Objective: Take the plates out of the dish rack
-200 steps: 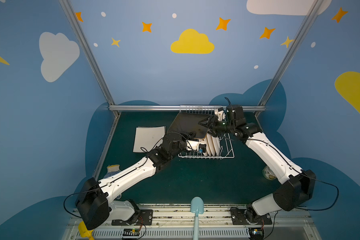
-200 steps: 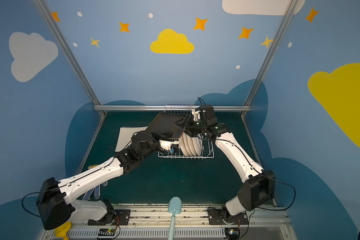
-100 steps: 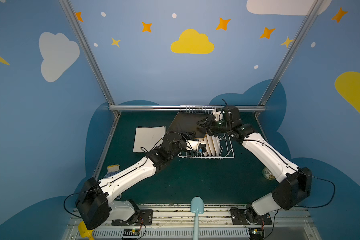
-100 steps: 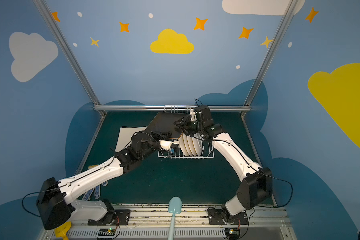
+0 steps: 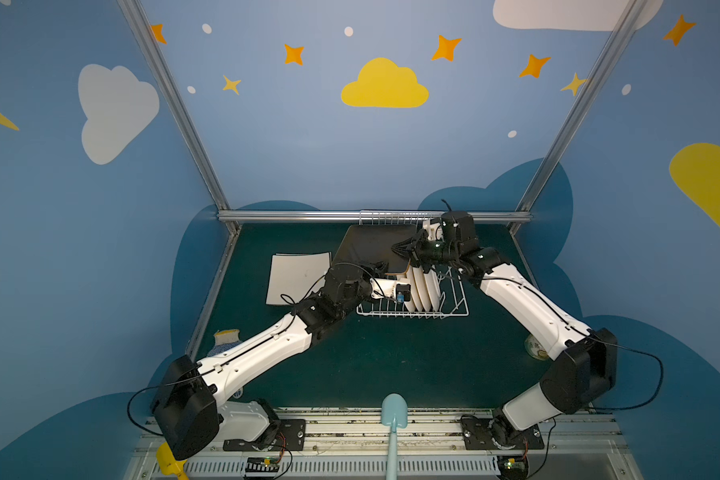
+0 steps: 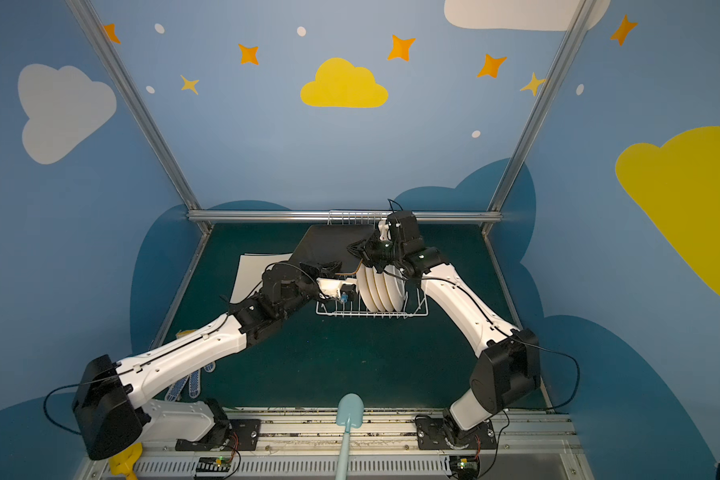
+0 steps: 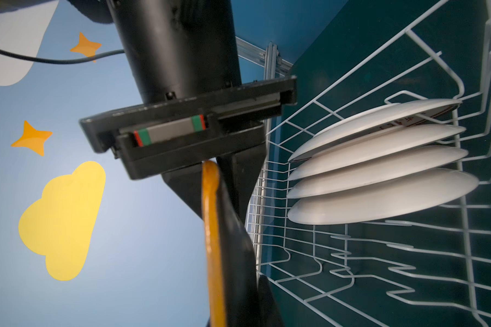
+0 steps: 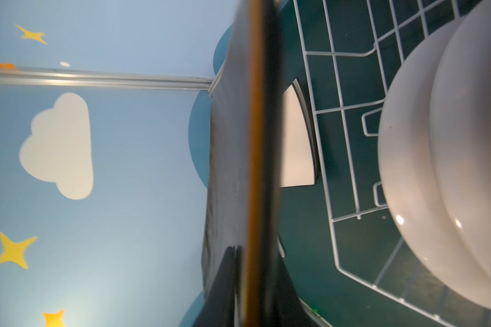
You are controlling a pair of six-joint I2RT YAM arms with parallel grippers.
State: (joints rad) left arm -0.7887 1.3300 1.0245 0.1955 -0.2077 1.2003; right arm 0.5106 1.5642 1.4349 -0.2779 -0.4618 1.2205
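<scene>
Evidently, at the left of the tabletop (image 5: 383,365) a white square plate (image 5: 298,277) is laid flat; whether a second one lies beneath it cannot be told. Next to the right, the left end effector (image 5: 382,269) is seen clenched on the near edge of the black plate (image 5: 371,243). That plate is held raised, broad face upward, over the left end of the dish rack (image 5: 458,309) and the tabletop beside it. The right end effector (image 5: 409,249) is clenched on the same plate's right edge, and in the right wrist view its fingers (image 8: 226,283) are shown on either side of the rim. Furthest right, four round plates (image 5: 422,286) are stood upright in the rack, the nearest one just beside the black plate's lower corner. The step in hand is judged to be the handing of the black plate from the left end effector to the right, with most of the unloading yet to be done. For this to be done well, the left grip should be opened once the right one holds firmly, so that the plate is not twisted between the two grips. It should be lifted clear of the wires and the round plates before being moved by the right arm alone. It should then be set down before the right grip is released. A slip is to be feared if one grip is loosened early.
</scene>
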